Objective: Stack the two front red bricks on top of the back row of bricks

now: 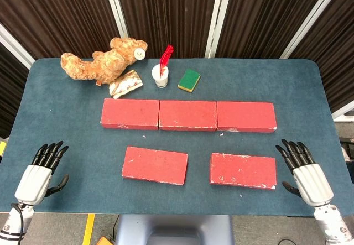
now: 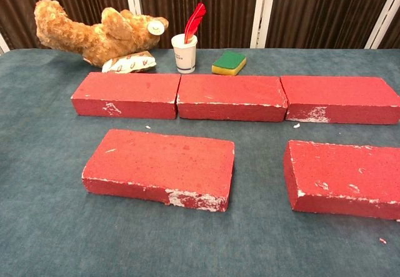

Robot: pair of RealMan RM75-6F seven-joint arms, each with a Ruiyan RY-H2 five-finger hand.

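Note:
Three red bricks lie end to end in a back row: left (image 1: pixel 130 114) (image 2: pixel 127 95), middle (image 1: pixel 188 115) (image 2: pixel 231 97) and right (image 1: pixel 246 116) (image 2: pixel 340 99). Two more red bricks lie flat in front: the front left brick (image 1: pixel 155 165) (image 2: pixel 160 168), slightly skewed, and the front right brick (image 1: pixel 243 171) (image 2: pixel 347 178). My left hand (image 1: pixel 40 173) hovers open near the table's front left corner, apart from every brick. Just right of the front right brick my right hand (image 1: pixel 305 173) is open, holding nothing. The chest view shows neither hand.
At the back of the blue table (image 1: pixel 77 145) lie a brown teddy bear (image 1: pixel 105 60) (image 2: pixel 94 34), a small patterned pouch (image 1: pixel 126 83) (image 2: pixel 127 63), a white cup with a red feather (image 1: pixel 161 73) (image 2: pixel 185 52) and a green-yellow sponge (image 1: pixel 189 80) (image 2: pixel 229 62).

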